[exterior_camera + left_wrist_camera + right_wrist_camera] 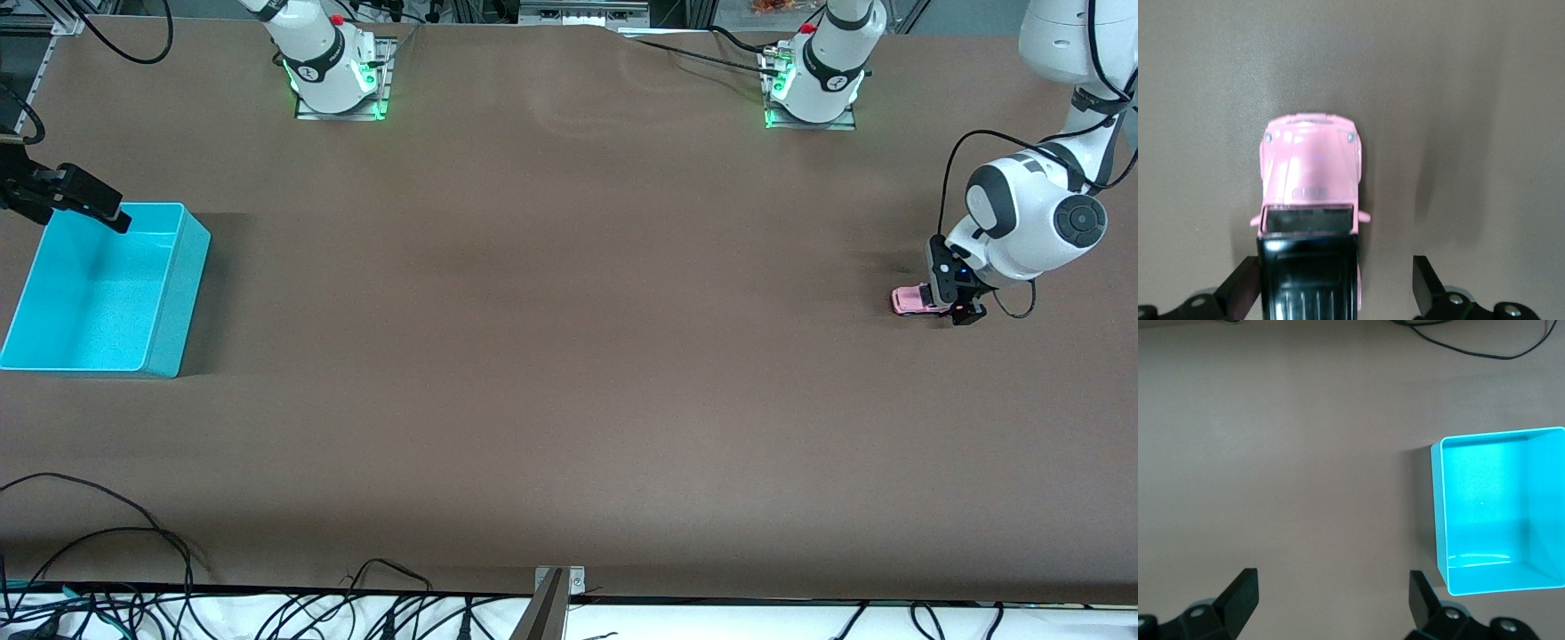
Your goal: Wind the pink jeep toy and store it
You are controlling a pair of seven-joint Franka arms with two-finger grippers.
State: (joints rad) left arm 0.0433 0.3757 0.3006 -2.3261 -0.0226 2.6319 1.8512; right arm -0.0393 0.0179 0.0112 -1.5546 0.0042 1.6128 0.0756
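Brown table (551, 356) spans the whole front view, 2 Franka arms based along its upper edge. Turquoise bin (98, 293), open-topped and rectangular, sits at the right arm's end of the table; its inside shows only bare turquoise floor and walls in the right wrist view (1491, 513). Right gripper (84, 206) hangs over the bin's rim nearest the arm bases, fingers spread wide with nothing between them; in the right wrist view the 2 dark fingertips (1238, 593) stand well apart over bare tabletop, the bin off to one side. That arm waits. Left gripper (956, 307) is down at table level at the left arm's end of the table, well apart from the bin. Pink jeep toy (914, 300) rests on the table there, wheels down. In the left wrist view the jeep (1310, 180) lies between the released fingers, its black roof just beside 1 fingertip (1241, 287), possibly touching it, hard to tell; a clear gap separates it from the other fingertip.
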